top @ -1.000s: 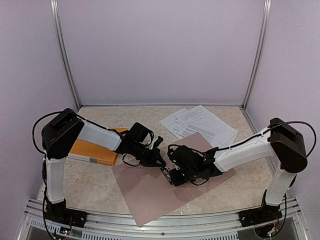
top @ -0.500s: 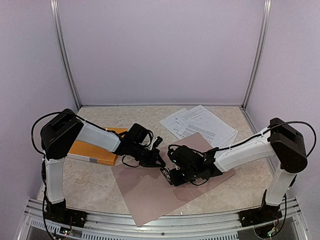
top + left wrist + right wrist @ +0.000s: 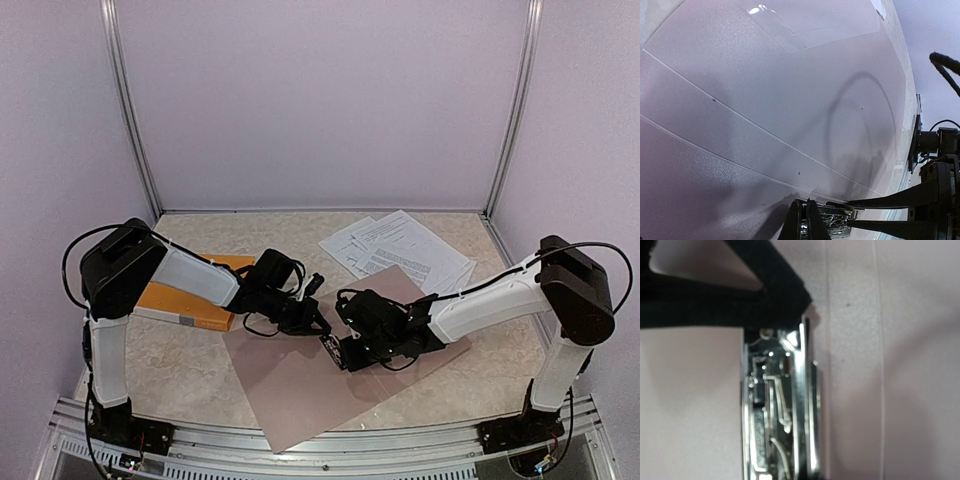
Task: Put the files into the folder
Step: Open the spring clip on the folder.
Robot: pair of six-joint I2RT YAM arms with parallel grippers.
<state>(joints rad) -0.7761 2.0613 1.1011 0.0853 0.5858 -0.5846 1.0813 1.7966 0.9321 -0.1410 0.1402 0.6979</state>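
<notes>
The folder (image 3: 300, 385) lies open and flat on the table as a mauve sheet, with a metal clip (image 3: 335, 350) near its middle. The files (image 3: 400, 250), white printed sheets, lie fanned out behind it at the back right, partly under the folder's far corner. My left gripper (image 3: 805, 220) is shut, its tips down at one end of the metal clip (image 3: 840, 226). My right gripper (image 3: 852, 212) reaches in from the right, its fingertips at the other end of the clip, shut on it. The right wrist view shows the metal clip (image 3: 780, 415) close up.
An orange pad (image 3: 185, 303) lies at the left under my left arm. The booth walls and metal posts (image 3: 130, 110) close in the table on three sides. A rail (image 3: 300, 455) runs along the near edge.
</notes>
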